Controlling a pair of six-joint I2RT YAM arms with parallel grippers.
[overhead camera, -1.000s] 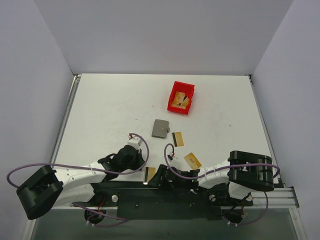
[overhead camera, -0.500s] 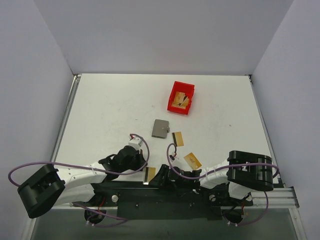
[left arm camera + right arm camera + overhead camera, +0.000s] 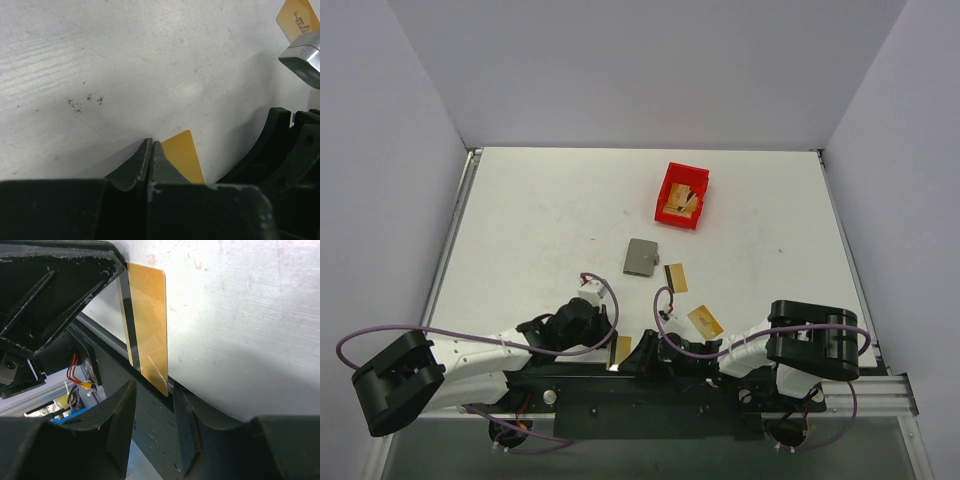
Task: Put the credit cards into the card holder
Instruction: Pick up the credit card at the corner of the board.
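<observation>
Right fingers (image 3: 117, 415): narrowing, not yet clamped, astride card (image 3: 147, 325) overhanging the surface (image 3: 540, 220) near edge | left fingers (image 3: 137, 165): clenched, empty, beside it | change: left arm crept closer | card holder (image 3: 641, 257) well apart; pickup looks imminent

Left arm (image 3: 470, 352) and right arm (image 3: 752, 346): white shells, chunky black joints, purple cables (image 3: 420, 330). Left gripper (image 3: 151, 144) is matte black, bottom of frame.

A white, scuffed worktop (image 3: 530, 215) is enclosed on three sides by plain pale-grey walls (image 3: 640, 70) and evenly lit.
</observation>
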